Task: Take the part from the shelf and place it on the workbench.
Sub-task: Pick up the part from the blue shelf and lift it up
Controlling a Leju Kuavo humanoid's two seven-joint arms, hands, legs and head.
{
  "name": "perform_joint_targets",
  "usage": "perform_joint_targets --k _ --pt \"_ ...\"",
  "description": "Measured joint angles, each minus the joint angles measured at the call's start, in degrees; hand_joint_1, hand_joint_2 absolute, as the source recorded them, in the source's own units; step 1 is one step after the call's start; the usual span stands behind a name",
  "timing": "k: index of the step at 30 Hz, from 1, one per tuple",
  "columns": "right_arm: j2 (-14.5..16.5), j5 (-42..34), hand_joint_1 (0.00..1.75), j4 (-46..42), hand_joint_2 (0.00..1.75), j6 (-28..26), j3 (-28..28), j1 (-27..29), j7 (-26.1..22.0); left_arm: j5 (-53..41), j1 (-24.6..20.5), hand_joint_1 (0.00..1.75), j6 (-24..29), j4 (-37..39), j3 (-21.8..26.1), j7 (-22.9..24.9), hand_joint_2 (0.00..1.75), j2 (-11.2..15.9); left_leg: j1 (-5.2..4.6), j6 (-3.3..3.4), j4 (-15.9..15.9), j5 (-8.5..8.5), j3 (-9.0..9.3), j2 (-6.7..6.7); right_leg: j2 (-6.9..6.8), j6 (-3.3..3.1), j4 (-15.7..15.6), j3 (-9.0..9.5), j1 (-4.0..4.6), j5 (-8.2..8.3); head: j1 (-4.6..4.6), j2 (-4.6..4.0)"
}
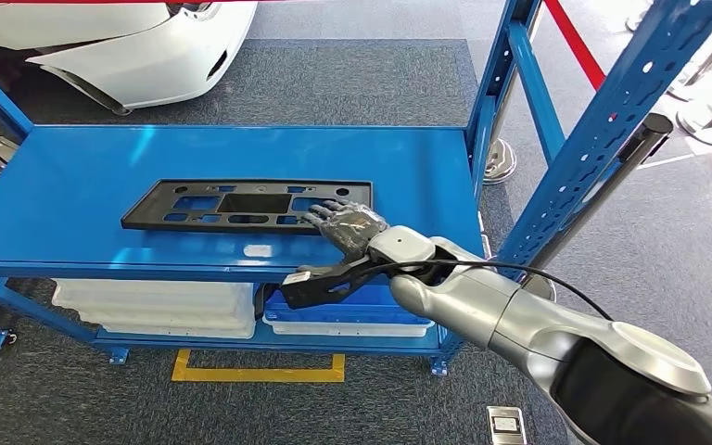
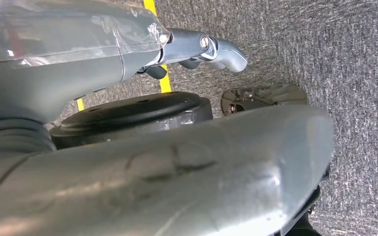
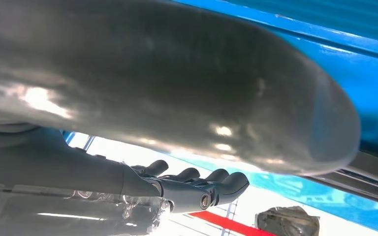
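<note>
The black plate-holder part [image 1: 247,206] lies flat on the blue shelf [image 1: 74,195], and its long axis runs side to side across the shelf deck, parallel to the shelf's front edge, a touch skewed so the far long edge sits slightly further along than the near one. Cut-outs show blue through it. It sits about mid-shelf, nearer the front edge than the back.

In comes the right hand [image 1: 345,227], reaching over the shelf's front edge on its silver arm. The fingers [image 1: 323,211] hover above the part's right end, close to the shelf's blue upright post [image 1: 603,130], stretched forward and loosely together rather than wrapped around anything. Not touching it, and not holding it. From the right wrist, the dark fingers [image 3: 197,178] line up side by side, gently curled, against a bright white background.

The left hand [image 2: 202,51] hangs over grey carpet [image 2: 325,49], away from the shelf, fingers stretched open with nothing in them.

Under the shelf deck sit white bins [image 1: 158,306].
</note>
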Motion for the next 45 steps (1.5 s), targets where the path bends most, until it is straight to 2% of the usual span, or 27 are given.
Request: perform_joint_targets --k 45 --pt "-0.7 -1.9 0.00 -0.2 0.00 -0.4 0.0 0.0 -1.9 -0.5 0.0 0.00 -1.2 0.2 0.1 0.2 0.00 0.0 0.02 -0.01 0.0 -0.01 0.04 0.00 -0.01 -0.01 0.0 0.03 0.02 0.00 -0.03 0.00"
